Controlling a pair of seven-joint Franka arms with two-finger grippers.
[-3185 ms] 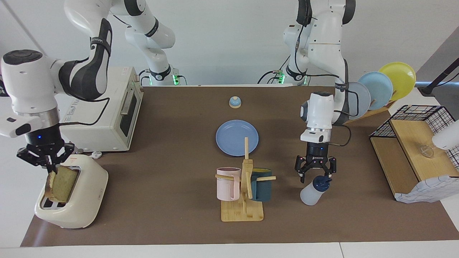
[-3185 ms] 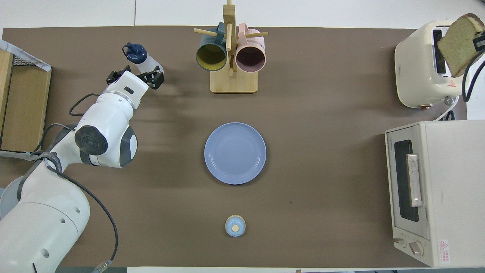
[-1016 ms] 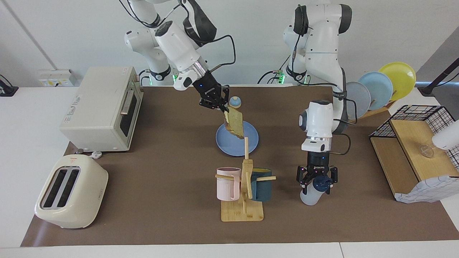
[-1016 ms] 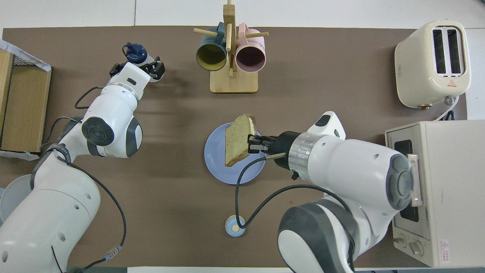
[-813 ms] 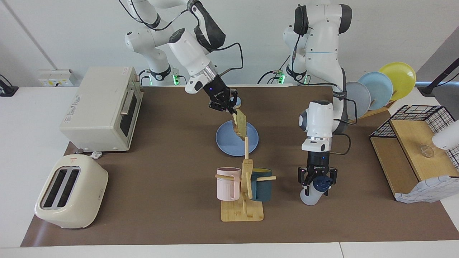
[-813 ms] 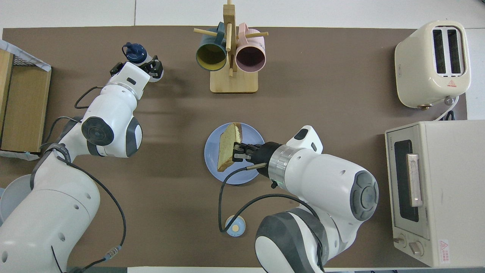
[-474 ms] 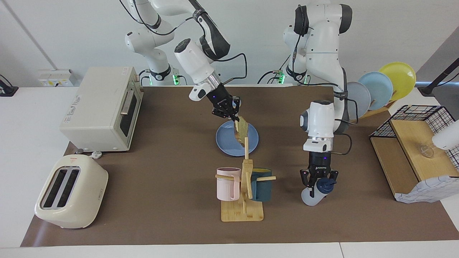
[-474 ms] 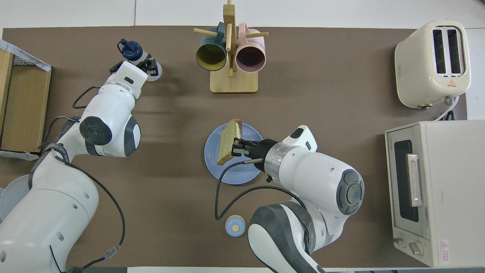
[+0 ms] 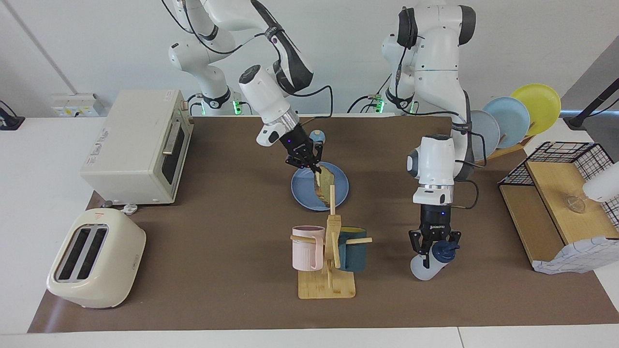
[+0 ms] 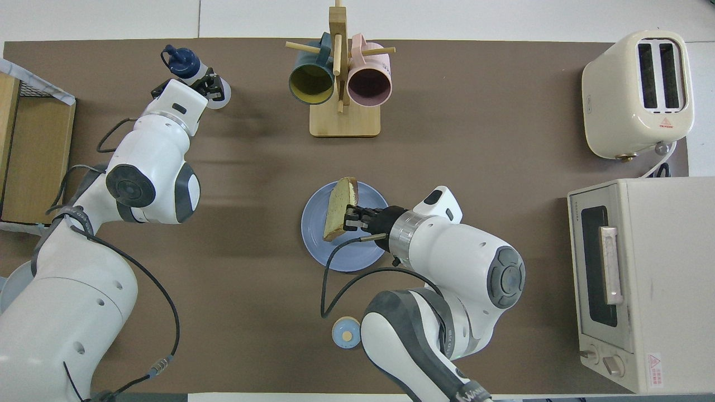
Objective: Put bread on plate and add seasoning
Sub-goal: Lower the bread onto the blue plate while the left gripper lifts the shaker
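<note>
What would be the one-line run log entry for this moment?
right gripper: shut on bread, tilted over plate | left gripper: shut on seasoning bottle, bottle tilted | seasoning: not yet added

The plate [image 9: 309, 193] lies mid-table, between the bell [image 9: 316, 137], nearer the robots, and the mug rack [image 9: 329, 261].

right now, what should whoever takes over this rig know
Right gripper: shut on the bread, which is tilted on edge over the plate, not yet laid flat.
Left gripper: shut on the seasoning, tilted, near the mug rack at the left arm's end.
Done: both things are gripped, bread is at the plate.
Left: release the bread flat, carry the seasoning over, add it.
</note>
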